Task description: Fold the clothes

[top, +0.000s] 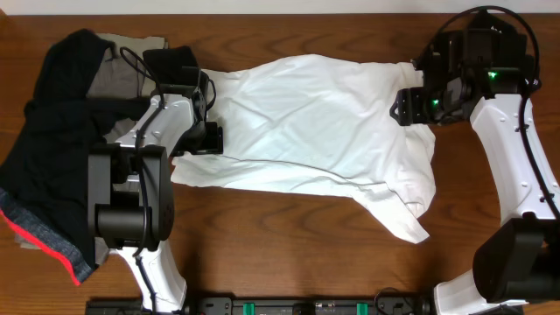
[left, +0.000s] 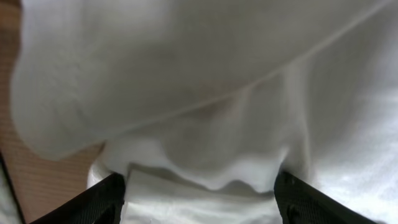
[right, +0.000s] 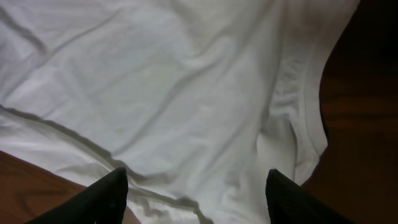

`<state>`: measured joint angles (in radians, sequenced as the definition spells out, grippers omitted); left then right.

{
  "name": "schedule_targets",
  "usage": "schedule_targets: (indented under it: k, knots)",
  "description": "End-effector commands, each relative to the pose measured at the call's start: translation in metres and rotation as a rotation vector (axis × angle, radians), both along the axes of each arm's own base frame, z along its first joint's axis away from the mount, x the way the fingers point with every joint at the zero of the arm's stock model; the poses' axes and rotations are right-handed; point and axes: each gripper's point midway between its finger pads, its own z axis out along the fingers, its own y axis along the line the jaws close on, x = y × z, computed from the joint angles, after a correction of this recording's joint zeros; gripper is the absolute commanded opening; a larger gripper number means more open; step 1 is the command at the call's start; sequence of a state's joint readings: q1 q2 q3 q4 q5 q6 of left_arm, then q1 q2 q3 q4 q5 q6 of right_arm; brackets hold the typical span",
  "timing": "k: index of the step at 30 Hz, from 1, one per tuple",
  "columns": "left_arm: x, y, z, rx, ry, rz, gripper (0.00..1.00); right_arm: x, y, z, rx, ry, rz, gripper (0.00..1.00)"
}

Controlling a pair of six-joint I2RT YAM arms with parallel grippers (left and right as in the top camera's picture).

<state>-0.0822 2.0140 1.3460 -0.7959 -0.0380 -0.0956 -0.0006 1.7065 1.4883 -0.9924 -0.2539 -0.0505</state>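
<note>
A white T-shirt [top: 306,122] lies spread and wrinkled across the middle of the wooden table. My left gripper [top: 210,136] is at the shirt's left edge. In the left wrist view the gripper [left: 199,180] is open, with bunched white cloth [left: 205,93] lying between its wide-apart fingers. My right gripper [top: 409,105] is over the shirt's upper right part. In the right wrist view the gripper [right: 196,177] is open well above the cloth [right: 155,81], near a hemmed edge [right: 305,106].
A pile of clothes sits at the left: a black garment with a red-trimmed edge [top: 44,149] and a grey-olive one [top: 122,61]. Bare wood table [top: 289,254] runs along the front. The shirt's lower right corner [top: 407,223] hangs toward the front.
</note>
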Motion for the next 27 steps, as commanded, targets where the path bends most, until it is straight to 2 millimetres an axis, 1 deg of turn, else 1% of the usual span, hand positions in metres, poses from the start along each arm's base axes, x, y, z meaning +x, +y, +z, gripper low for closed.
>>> schedule_targets:
  k: [1,2,4,5,9,17,18,20,21,22,27]
  knots:
    - [-0.001,0.005,-0.002,0.028,0.005,-0.016,0.72,0.002,-0.003,0.0,0.0,-0.006,-0.014,0.7]
    - [-0.001,0.005,-0.002,0.028,0.006,-0.015,0.5,0.003,-0.003,0.001,0.0,-0.01,-0.014,0.7]
    - [-0.001,0.005,-0.001,0.028,0.004,-0.012,0.3,0.004,-0.003,0.001,0.0,-0.014,-0.014,0.7]
    - [-0.001,0.005,-0.001,0.028,0.004,-0.011,0.27,0.004,-0.003,0.001,0.0,-0.015,-0.014,0.7]
    - [-0.002,0.005,0.005,0.028,0.009,-0.008,0.22,0.005,-0.003,0.001,0.0,-0.018,-0.014,0.71]
    - [-0.005,0.007,0.021,0.028,-0.002,-0.004,0.23,0.005,-0.003,0.001,0.0,-0.018,-0.014,0.71]
    - [-0.005,0.007,0.023,0.027,-0.005,-0.004,0.23,0.005,-0.003,0.001,0.0,-0.018,-0.014,0.71]
    - [-0.007,0.007,0.025,0.027,-0.002,-0.004,0.29,0.005,-0.003,0.001,0.0,-0.018,-0.014,0.71]
    - [-0.008,0.007,0.026,0.028,0.003,-0.004,0.34,0.005,-0.003,0.001,0.0,-0.017,-0.014,0.71]
    - [-0.011,0.007,0.026,0.028,0.013,-0.004,0.36,0.005,-0.003,0.001,0.0,-0.017,-0.014,0.71]
    - [-0.015,0.007,0.026,0.03,0.031,-0.004,0.35,0.005,-0.003,0.001,0.0,-0.017,-0.014,0.71]
